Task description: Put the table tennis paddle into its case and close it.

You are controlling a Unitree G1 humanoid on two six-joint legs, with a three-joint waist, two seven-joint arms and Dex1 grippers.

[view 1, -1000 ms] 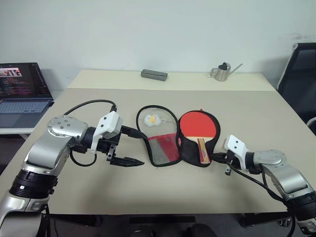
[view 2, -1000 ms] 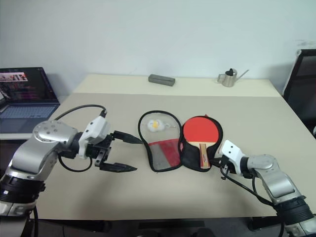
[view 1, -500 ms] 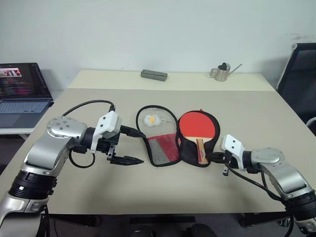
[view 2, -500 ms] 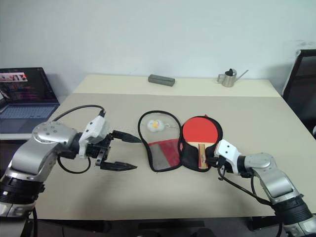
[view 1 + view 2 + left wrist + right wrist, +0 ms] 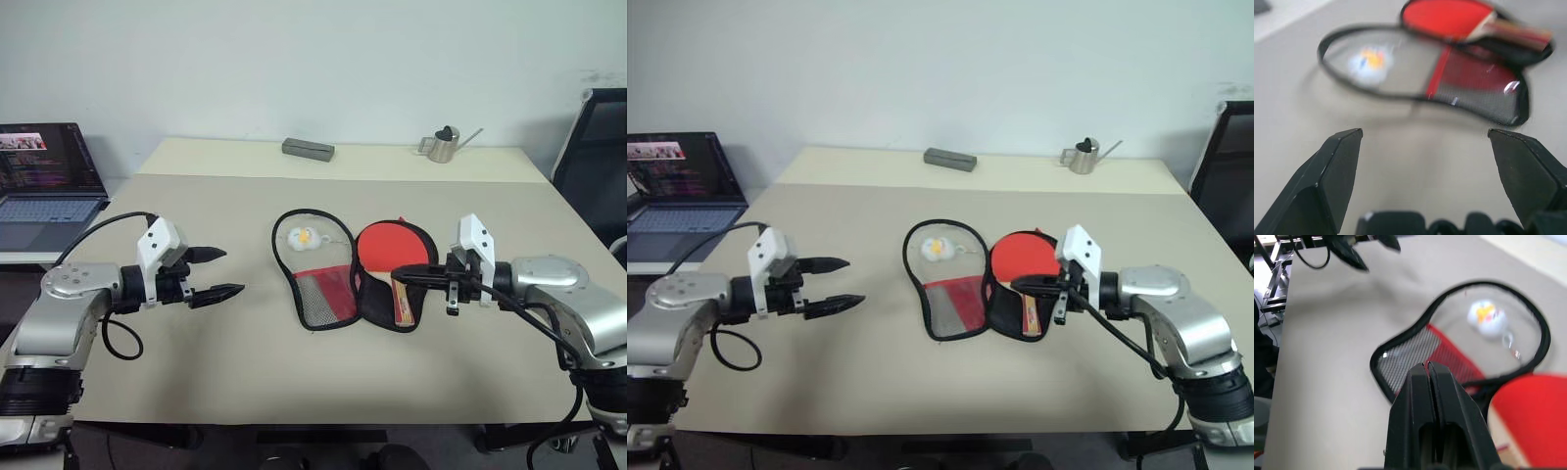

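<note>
The case (image 5: 318,294) lies unzipped and spread flat on the table (image 5: 245,343), with its mesh and red half to the left and its black half to the right. A white-yellow charm (image 5: 302,236) rests inside the left half's loop. On the black half lies the table tennis paddle (image 5: 392,245), red face away from me and wooden handle (image 5: 400,302) toward me. My right gripper (image 5: 397,277) is shut and empty, hovering level just above the handle. My left gripper (image 5: 228,271) stands open over bare table, well left of the case, its fingers (image 5: 1337,166) pointing toward it.
A grey box (image 5: 308,149) and a small metal watering can (image 5: 443,144) stand on the far table. An open laptop (image 5: 44,181) sits on a desk at the left. A black chair (image 5: 593,147) is at the right.
My left gripper has drawn back to the left, away from the case, still open. My right gripper has risen from the table and swung left over the paddle's handle, still shut.
</note>
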